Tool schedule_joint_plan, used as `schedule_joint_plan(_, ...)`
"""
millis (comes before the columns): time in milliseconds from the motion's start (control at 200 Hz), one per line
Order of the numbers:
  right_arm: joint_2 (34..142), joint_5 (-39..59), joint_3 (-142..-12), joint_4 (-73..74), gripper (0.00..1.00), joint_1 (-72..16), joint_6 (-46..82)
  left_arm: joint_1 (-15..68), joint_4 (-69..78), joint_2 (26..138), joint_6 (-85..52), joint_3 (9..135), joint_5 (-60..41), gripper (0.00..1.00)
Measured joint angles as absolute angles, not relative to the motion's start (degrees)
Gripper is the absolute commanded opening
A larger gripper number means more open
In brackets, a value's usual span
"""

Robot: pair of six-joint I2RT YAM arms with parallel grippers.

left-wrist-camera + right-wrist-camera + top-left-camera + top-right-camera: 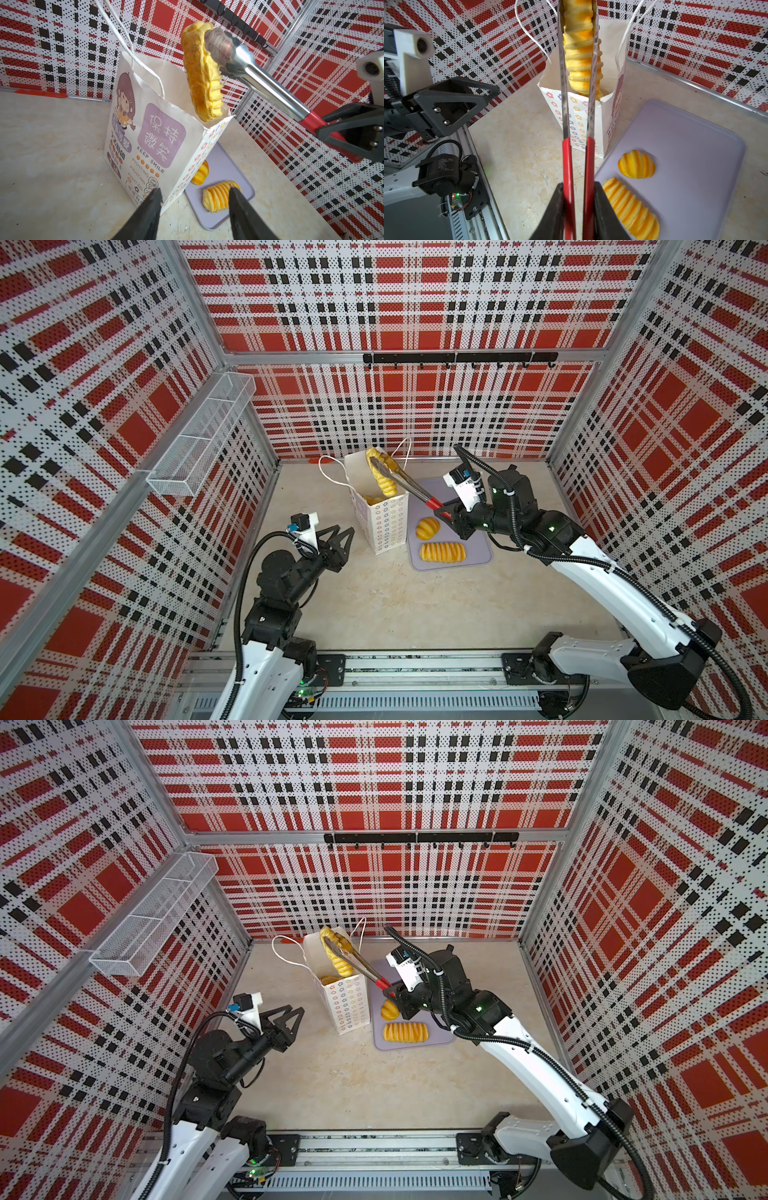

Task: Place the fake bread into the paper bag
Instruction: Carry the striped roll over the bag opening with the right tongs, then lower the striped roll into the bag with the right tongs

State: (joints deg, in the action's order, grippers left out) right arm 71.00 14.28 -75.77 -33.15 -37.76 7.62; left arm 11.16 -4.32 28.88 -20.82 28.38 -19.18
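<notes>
The white paper bag (380,514) (347,1002) stands upright and open at the table's back middle, its cartoon side facing the left wrist view (149,133). Metal tongs (409,485) (259,83) pinch a long ridged fake bread (384,477) (580,52) that hangs end-down over the bag's mouth, its lower end at the rim. My right gripper (444,509) (578,184) is shut on the tongs' red handles. More bread (372,500) shows inside the bag. My left gripper (345,531) (195,189) stands open and empty, left of the bag.
A lilac tray (473,547) right of the bag carries a round ridged bun (428,528) and a ridged loaf (442,552). A wire basket (199,439) hangs on the left wall. A black hook rail (459,357) runs along the back wall.
</notes>
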Motion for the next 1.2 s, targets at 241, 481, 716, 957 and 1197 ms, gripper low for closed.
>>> schedule_joint_plan(241, 72.90, 12.91, -75.77, -33.61, 0.24, -38.61, 7.33, 11.16, -4.32, 29.06, -20.82, 28.38, -19.07, 0.60)
schedule_joint_plan(481, 74.96, 12.03, -76.05, -34.11, 0.24, -39.11, 6.94, 10.68, -4.32, 29.34, -21.02, 28.38, -19.07, 0.71)
schedule_joint_plan(716, 76.44, 11.03, -76.16, -35.22, 0.24, -39.77, 6.63, 10.50, -4.36, 29.32, -21.12, 28.38, -19.05, 0.98)
schedule_joint_plan(957, 77.06, 10.17, -77.32, -36.23, 0.25, -40.05, 6.42, 10.41, -4.34, 29.32, -21.21, 28.36, -19.03, 0.98)
schedule_joint_plan(1197, 77.14, 9.56, -77.34, -36.58, 0.28, -40.47, 6.13, 10.37, -4.34, 29.32, -21.21, 28.36, -19.03, 0.98)
